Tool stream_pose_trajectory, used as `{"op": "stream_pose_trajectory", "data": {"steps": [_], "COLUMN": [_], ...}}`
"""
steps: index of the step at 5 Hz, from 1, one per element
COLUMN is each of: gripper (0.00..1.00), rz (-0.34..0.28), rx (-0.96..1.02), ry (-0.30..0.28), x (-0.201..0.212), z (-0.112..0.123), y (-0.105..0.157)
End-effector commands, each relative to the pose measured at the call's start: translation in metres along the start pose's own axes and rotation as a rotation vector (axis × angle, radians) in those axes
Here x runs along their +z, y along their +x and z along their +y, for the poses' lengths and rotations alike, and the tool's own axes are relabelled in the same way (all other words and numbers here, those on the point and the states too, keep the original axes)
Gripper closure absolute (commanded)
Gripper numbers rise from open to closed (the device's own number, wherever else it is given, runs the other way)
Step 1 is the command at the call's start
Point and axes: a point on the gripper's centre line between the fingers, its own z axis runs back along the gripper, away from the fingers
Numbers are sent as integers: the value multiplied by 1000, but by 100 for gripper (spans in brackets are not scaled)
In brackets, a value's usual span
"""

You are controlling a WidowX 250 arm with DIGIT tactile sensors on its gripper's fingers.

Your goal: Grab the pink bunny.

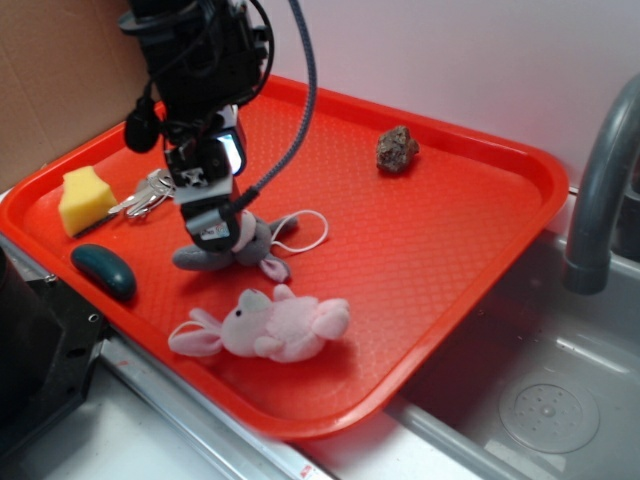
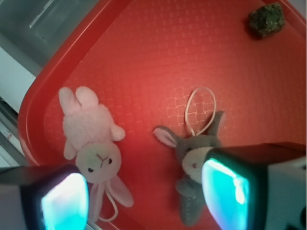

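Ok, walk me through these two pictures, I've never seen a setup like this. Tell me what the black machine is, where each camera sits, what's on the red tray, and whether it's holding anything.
The black machine is a robot arm ending in a gripper, a two-fingered claw. One picture is taken from outside; the other from a camera on the wrist looking down, so the two glowing fingers frame its bottom edge. On the red tray lie a pink bunny, a grey plush animal with a white cord loop, a yellow sponge, keys, a dark teal oval object and a brown lump. The gripper is open, low by the grey plush, holding nothing.
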Motion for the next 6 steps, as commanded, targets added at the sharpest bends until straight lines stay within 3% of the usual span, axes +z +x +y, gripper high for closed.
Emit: {"op": "stream_pose_trajectory", "data": {"steps": [1,2,4,5,6], "gripper": [0,0,0,0,0], "rz": [-21,77,124,185,160], "rx": [-8,-140,-247,-185,-164], "ry": [-3,-4,-5,35,43], "x": [6,-4,-11,-24,-39], "z": [-10,-21,-56,-67,-65], "y": [2,13,23,18,6]}}
